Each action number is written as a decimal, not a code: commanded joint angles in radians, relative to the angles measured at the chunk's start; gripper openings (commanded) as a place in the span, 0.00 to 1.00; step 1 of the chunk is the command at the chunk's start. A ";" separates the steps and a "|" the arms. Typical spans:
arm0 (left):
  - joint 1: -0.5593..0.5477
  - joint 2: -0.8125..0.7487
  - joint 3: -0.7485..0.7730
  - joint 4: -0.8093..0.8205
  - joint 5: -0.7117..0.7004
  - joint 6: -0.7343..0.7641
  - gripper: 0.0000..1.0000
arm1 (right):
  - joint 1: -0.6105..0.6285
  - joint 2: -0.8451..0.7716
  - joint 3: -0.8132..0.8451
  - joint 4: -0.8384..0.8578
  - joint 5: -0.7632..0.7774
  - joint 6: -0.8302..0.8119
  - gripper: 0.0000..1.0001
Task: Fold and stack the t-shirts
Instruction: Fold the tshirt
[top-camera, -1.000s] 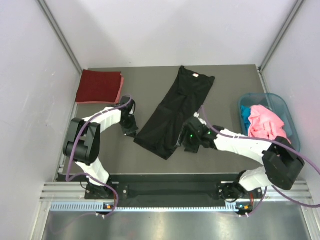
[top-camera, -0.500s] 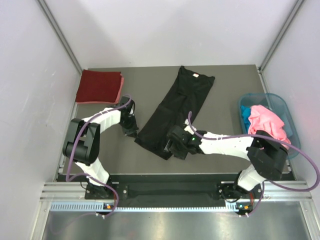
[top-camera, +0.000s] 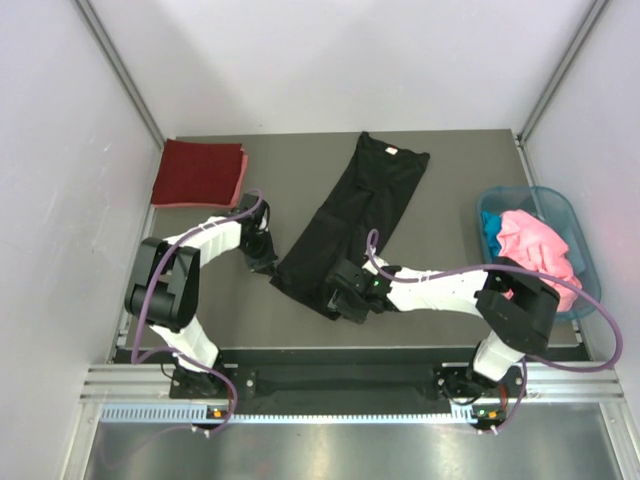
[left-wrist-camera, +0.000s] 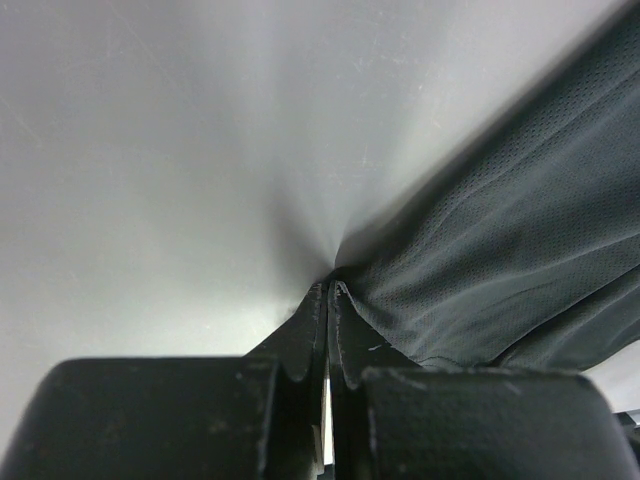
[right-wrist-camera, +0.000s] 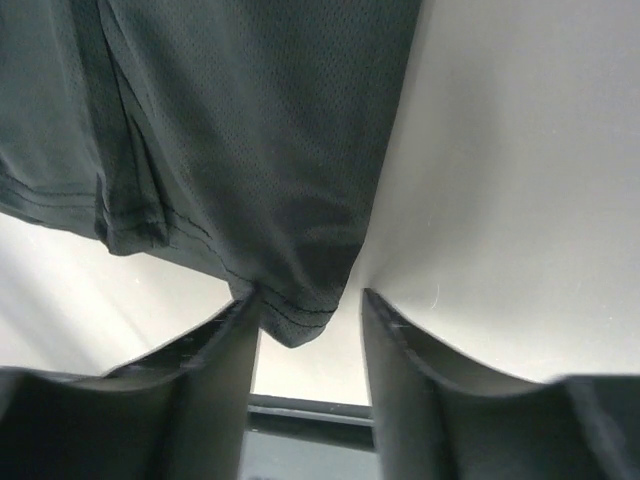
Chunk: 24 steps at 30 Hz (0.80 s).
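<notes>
Black t-shirt (top-camera: 352, 212) laid lengthwise mid-worktop (top-camera: 450, 190), hem nearest. L pincer (left-wrist-camera: 328, 292) clamped tight on left hem corner. R pincer (right-wrist-camera: 306, 312) approx. half-wide, straddling right hem corner, not yet gripping. Seat R past stitched hem before closing; pinch all layers, lift level w/ L. Fabric: thin matte mesh knit, limp, double-stitched hem.

One black t-shirt (top-camera: 365, 200), one dark red t-shirt (top-camera: 197, 172), one pink t-shirt (top-camera: 535, 245), one blue t-shirt (top-camera: 490, 228), one teal basket (top-camera: 560, 203).
</notes>
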 joint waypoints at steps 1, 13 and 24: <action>-0.007 0.007 -0.046 0.014 -0.013 -0.005 0.00 | 0.024 0.013 0.030 0.024 0.026 0.011 0.43; -0.014 -0.064 -0.156 0.074 0.167 -0.041 0.00 | 0.028 -0.088 -0.031 -0.038 0.100 -0.064 0.00; -0.145 -0.223 -0.293 0.108 0.197 -0.162 0.00 | 0.030 -0.293 -0.179 -0.168 0.106 -0.158 0.00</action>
